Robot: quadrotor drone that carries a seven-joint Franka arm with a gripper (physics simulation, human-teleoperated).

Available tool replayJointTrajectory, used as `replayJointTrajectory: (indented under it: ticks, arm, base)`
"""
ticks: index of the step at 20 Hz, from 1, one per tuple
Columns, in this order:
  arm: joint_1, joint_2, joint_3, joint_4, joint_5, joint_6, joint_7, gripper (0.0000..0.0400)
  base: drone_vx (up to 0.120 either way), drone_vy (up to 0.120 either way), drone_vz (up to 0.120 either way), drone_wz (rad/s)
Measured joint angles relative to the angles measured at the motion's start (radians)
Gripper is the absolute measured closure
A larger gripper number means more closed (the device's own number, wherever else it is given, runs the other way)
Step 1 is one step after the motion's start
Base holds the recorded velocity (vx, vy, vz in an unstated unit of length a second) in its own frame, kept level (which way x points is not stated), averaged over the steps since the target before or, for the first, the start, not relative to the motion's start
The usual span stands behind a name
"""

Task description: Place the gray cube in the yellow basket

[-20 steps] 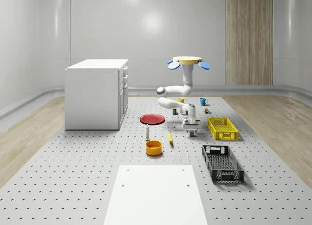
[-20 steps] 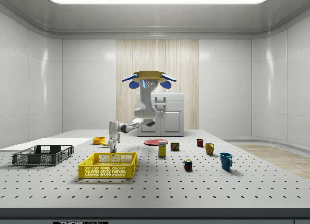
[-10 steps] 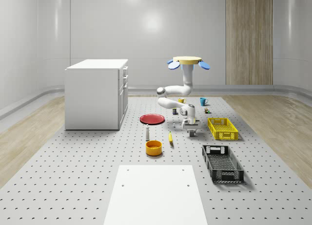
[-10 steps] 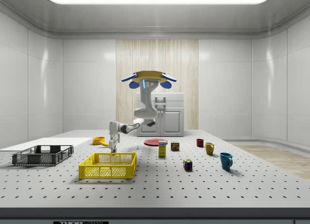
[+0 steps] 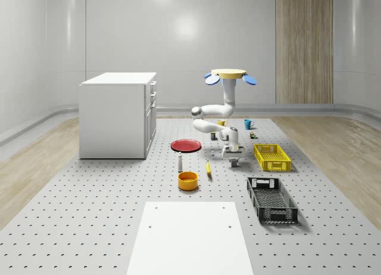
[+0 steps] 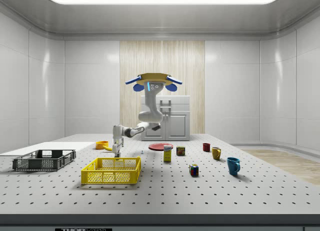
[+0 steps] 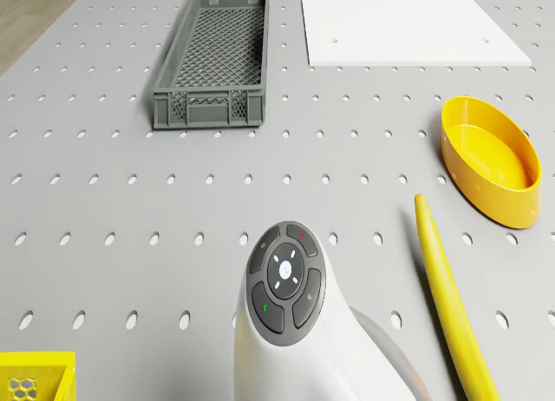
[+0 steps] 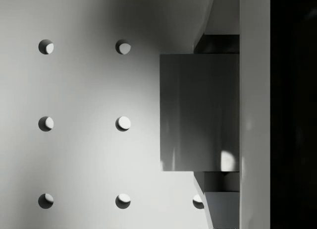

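Note:
The drone (image 5: 231, 74) hovers above the table's far middle, its white arm bent down toward the table. The gripper (image 5: 236, 162) hangs just above the table, a short way to the whole-scene view's left of the yellow basket (image 5: 272, 156). In the wrist view the gray cube (image 8: 198, 112) sits between the two fingers (image 8: 218, 43), which press on its opposite sides. From the side, the gripper (image 6: 117, 153) stands behind the yellow basket (image 6: 111, 170). A corner of the basket (image 7: 35, 375) shows in the drone view, beside the arm's wrist (image 7: 286, 284).
A black crate (image 5: 271, 199) lies nearer the front. A banana (image 5: 208, 168), a yellow bowl (image 5: 187, 180) and a red plate (image 5: 186, 145) lie to the gripper's left in the whole-scene view. A white cabinet (image 5: 118, 114) stands further left. Mugs and cans (image 6: 216, 153) sit behind.
The gripper has not visibly moved. The drone has stayed in place.

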Motion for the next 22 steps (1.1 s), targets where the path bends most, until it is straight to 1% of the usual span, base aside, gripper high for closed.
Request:
replayJointTrajectory:
  ticks: [2, 4, 5, 10, 16, 17, 22]
  arm:
    - [0.005, -0.001, 0.018, -0.010, 0.017, -0.011, 0.000, 0.0147]
    - [0.010, -0.002, 0.038, -0.021, 0.035, -0.022, 0.000, 0.0148]
    - [0.012, -0.003, 0.047, -0.025, 0.043, -0.026, 0.001, 0.0149]
    - [0.017, -0.005, 0.072, -0.037, 0.066, -0.039, 0.002, 0.0149]
    - [0.019, -0.006, 0.083, -0.041, 0.076, -0.043, 0.003, 0.0149]
    - [0.019, -0.007, 0.084, -0.042, 0.077, -0.043, 0.003, 0.0149]
    - [0.018, -0.008, 0.086, -0.042, 0.080, -0.043, 0.004, 0.0149]
  base:
    - [0.000, 0.000, 0.020, 0.000]
    - [0.000, 0.000, 0.120, 0.000]
    - [-0.080, 0.080, 0.120, 0.000]
    - [-0.120, 0.120, 0.120, 0.000]
    - [-0.120, 0.120, 0.120, 0.000]
    - [-0.080, 0.120, 0.000, 0.000]
    - [0.000, 0.120, 0.000, 0.000]
